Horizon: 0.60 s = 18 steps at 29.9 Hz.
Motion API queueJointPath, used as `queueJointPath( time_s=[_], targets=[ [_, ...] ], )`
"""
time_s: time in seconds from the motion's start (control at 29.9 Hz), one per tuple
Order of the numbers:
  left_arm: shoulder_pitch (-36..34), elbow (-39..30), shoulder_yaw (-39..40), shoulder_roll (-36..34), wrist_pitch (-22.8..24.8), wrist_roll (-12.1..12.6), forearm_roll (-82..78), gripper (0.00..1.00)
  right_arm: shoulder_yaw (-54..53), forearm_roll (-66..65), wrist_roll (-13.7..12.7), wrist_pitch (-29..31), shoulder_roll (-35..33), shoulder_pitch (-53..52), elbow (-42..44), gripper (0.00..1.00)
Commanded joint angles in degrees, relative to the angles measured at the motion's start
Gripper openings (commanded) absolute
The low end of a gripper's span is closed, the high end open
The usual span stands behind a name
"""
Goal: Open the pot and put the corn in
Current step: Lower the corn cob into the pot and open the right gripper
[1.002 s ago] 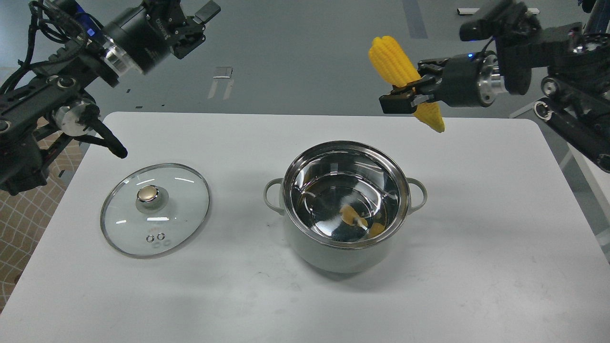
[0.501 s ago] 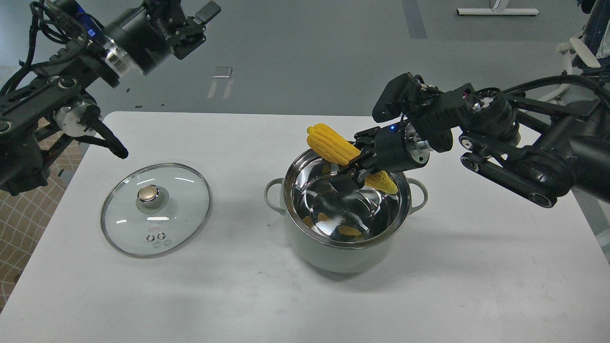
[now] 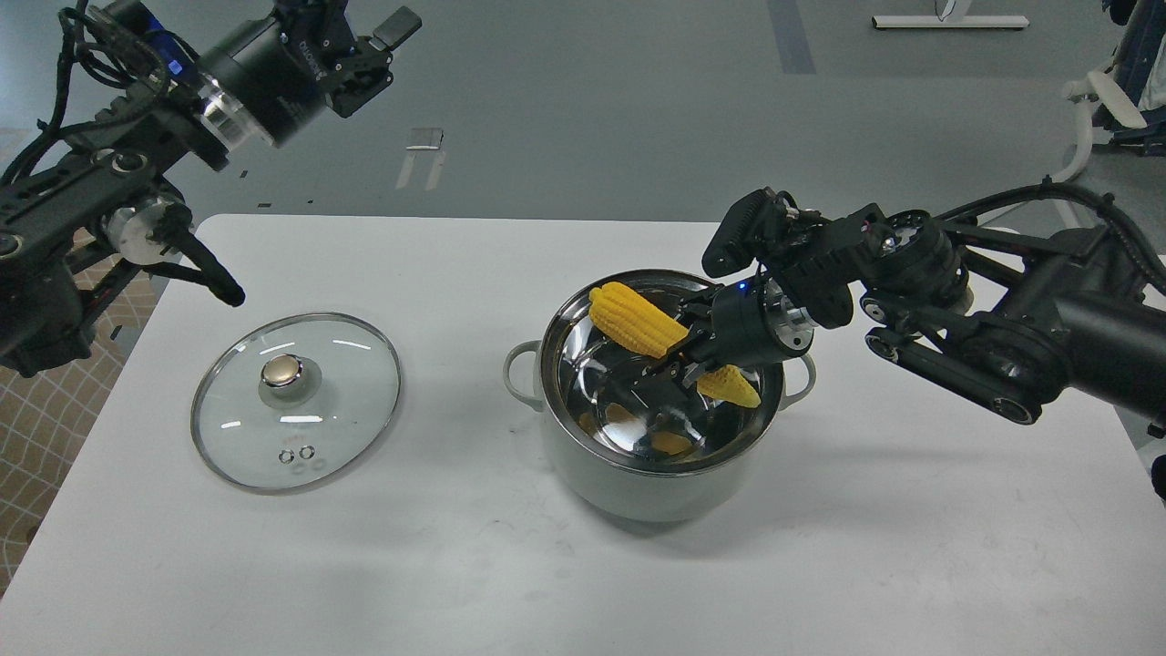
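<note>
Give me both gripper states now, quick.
Left gripper: raised off the table, holding nothing; open or shut cannot be told.
Right gripper: closed on the corn, over the pot.

Bright yellow corn (image 3: 633, 319) with ribbed kernel rows; pale grey-green pot (image 3: 638, 483), shiny steel inside; left of the pot, a clear glass lid (image 3: 296, 401) was gold-knobbed.

Mirror-shiny steel pot (image 3: 638, 483), clear glass lid (image 3: 296, 401), matt white table (image 3: 911, 547)
</note>
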<state>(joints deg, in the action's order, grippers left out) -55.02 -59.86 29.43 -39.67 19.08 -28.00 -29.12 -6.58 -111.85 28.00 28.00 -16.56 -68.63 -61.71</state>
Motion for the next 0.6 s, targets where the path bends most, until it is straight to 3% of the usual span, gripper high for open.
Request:
queueJointPath(
  time_s=[0.0,0.37,0.57],
  targets=[
    [0.00,0.00,0.01,-0.14,0.08,0.00,0.03,0.97,0.16,-0.03,0.00,0.00,0.83,-0.01,0.71,0.13],
    [0.00,0.00,0.19,-0.23,0.17,0.00,0.03,0.97,1.21,-0.12,0.00,0.00,1.00,-0.01,0.80,0.18],
    [0.09,0.00,0.63,-0.41,0.17,0.00,0.03,0.97,1.30,-0.12,0.00,0.00,1.00,-0.01,0.80,0.38]
  ],
)
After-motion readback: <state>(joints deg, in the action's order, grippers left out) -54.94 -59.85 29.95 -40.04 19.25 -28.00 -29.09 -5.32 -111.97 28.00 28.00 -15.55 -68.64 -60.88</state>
